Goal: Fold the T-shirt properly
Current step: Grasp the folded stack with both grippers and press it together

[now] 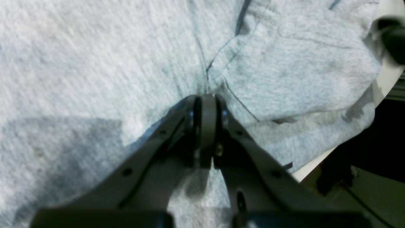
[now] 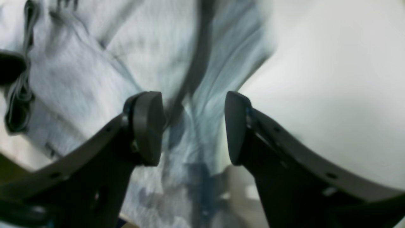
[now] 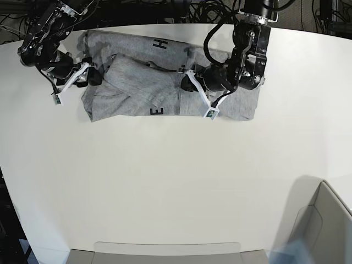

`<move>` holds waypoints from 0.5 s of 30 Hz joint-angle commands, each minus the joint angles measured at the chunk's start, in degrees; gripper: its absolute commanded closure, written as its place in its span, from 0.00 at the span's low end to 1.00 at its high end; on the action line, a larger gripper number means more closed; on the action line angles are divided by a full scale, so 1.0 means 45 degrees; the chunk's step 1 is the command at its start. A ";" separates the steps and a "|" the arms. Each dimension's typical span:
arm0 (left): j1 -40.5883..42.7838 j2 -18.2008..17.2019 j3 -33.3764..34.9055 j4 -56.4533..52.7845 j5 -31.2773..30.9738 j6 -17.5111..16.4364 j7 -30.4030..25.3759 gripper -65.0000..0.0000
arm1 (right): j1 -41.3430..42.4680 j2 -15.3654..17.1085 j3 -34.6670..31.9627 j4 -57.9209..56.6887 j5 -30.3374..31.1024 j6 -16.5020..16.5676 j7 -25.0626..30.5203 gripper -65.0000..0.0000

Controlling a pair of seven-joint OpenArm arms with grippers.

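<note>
The heather-grey T-shirt [image 3: 137, 82] lies crumpled and partly folded at the far side of the white table, with black letters showing at its edges. My left gripper [image 3: 187, 82] is on the shirt's middle-right part. In the left wrist view it [image 1: 207, 98] is shut, pinching a pucker of the grey cloth [image 1: 95, 63]. My right gripper [image 3: 91, 74] is at the shirt's left end. In the right wrist view it [image 2: 193, 126] is open, its fingers [image 2: 148, 126] wide apart over wrinkled cloth [image 2: 79, 79] near the shirt's edge.
The white table [image 3: 165, 181] stretches bare toward the front. A grey bin [image 3: 324, 225] stands at the front right and a grey tray edge [image 3: 165, 253] at the front. The table's edge [image 1: 311, 167] runs close to the left gripper. Cables hang behind the table.
</note>
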 commanded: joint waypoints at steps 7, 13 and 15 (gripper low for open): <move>0.0240 0.0018 -0.0021 0.0153 -0.0031 -0.0024 -0.0396 0.97 | -0.0047 0.0582 -0.0407 -0.1318 0.0918 0.0192 0.0138 0.52; 0.0240 0.0018 -0.0021 0.0153 -0.0031 -0.0024 -0.0396 0.97 | -0.0262 0.0543 -0.1912 -0.1982 0.0918 0.0192 0.0138 0.52; 0.0240 0.0038 -0.0021 0.0153 -0.0031 -0.0024 -0.0396 0.97 | -0.0282 0.0524 -0.2244 -0.2119 0.0918 0.0192 0.0138 0.52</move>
